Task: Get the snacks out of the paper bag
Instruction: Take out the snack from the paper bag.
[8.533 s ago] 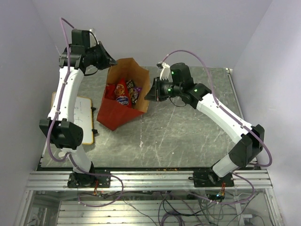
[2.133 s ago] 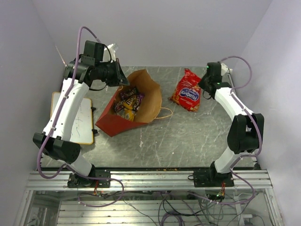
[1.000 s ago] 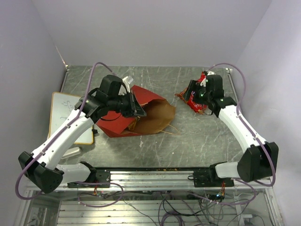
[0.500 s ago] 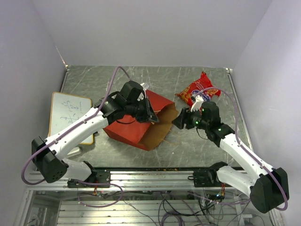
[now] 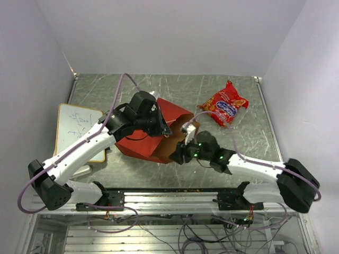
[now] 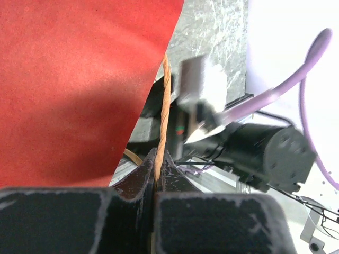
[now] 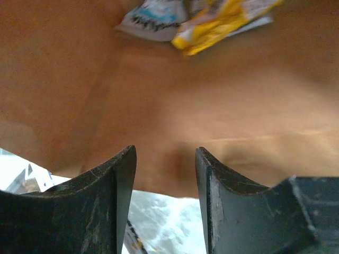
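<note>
The top external camera sits high behind the arm bases and looks steeply down on the whole table [image 5: 106, 90]. The paper bag [image 5: 139, 145] lies near frame centre, slightly toward 9 o'clock. The left wrist camera sits very close to the bag's red outer wall [image 6: 69, 79], which fills 9 to 12 o'clock. The right wrist camera points into the bag's mouth, with the kraft lining [image 7: 175, 106] filling most of the frame. All three views share the bag.

Jaws pinch twisted handle [image 6: 164, 100]; red paper bag [image 6: 74, 79] upper left.
</note>
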Available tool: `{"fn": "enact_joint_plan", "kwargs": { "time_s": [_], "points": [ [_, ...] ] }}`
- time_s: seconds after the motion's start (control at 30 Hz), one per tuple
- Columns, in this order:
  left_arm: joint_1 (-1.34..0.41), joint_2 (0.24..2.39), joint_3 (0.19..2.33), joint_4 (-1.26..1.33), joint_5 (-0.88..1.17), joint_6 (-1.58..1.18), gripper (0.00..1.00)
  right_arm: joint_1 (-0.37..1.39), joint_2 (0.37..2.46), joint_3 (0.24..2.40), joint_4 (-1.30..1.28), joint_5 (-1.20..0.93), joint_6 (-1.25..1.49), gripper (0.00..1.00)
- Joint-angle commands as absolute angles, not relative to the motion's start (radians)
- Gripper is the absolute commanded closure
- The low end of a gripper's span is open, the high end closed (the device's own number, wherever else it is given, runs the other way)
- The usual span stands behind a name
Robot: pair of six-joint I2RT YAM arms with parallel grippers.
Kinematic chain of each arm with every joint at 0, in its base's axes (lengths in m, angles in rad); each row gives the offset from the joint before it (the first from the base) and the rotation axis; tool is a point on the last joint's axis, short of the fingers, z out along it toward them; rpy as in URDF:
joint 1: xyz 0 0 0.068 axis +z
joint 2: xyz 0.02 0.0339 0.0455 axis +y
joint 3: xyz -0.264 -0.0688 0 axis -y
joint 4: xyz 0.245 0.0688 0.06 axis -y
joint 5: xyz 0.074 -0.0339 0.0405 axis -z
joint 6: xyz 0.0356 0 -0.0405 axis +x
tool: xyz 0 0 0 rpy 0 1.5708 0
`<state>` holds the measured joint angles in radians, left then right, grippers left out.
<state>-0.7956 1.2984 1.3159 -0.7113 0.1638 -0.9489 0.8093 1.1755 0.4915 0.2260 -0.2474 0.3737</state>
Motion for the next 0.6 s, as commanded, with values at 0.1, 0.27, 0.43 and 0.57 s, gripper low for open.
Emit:
{"fn": "enact_joint_plan", "kwargs": {
  "time_s": [0.1,0.27,0.43,0.57],
  "points": [
    [-0.767,1.244,1.395,-0.845,0.054,-0.880,0.93,1.123,1.357,0.589,0.558,-0.098,0.369,0.53],
    [-0.714,1.185,1.398,-0.898,0.028,-0.844,0.93,1.195,1.405,0.629,0.607,-0.066,0.337,0.52],
    [-0.702,1.162,1.356,-0.896,0.062,-0.836,0.93,1.166,1.314,0.577,0.566,0.048,0.256,0.45],
    [-0.701,1.145,1.349,-0.896,0.054,-0.841,0.93,1.154,1.231,0.519,0.537,0.107,-0.007,0.39]
  ]
}}
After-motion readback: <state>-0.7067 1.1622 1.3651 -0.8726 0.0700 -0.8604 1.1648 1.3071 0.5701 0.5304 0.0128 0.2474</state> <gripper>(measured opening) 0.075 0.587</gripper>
